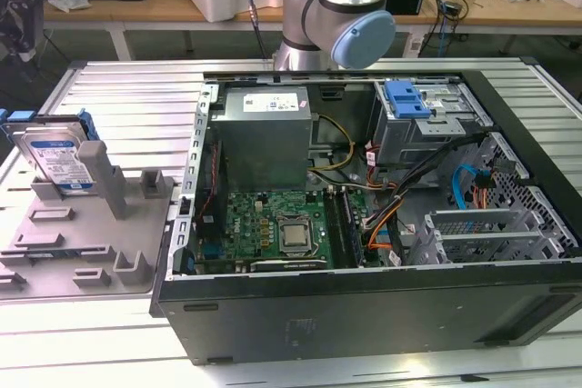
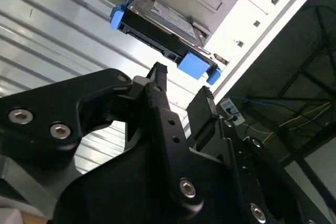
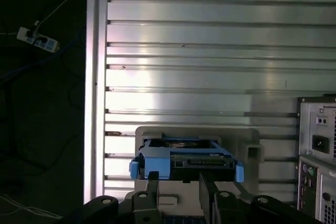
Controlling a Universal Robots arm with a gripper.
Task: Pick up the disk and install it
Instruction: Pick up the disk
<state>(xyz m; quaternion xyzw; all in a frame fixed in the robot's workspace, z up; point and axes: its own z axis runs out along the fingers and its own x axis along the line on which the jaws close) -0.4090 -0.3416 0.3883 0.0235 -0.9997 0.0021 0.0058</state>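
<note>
While the disk (image 1: pixel 56 156) stands on edge in a grey holder (image 1: pixel 91 252) by the worktop (image 1: pixel 127 97) edge at the exterior view's left, the end effector (image 2: pixel 181 85) hangs released, fingers (image 2: pixel 157 74) spread, nothing between them. Both wrist views: disk beyond the fingertips, apart from them. Holder sits just beside the open computer case (image 1: pixel 364 302). Arm (image 1: pixel 336 15) at the worktop's far edge.

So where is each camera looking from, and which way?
Exterior view: off the arm, looking down into the open computer case, disk at the exterior view's left; arm behind.
First wrist view: on the arm, facing the disk past the open gripper.
Second wrist view: likewise, from another angle.
Both share disk and gripper.
</note>
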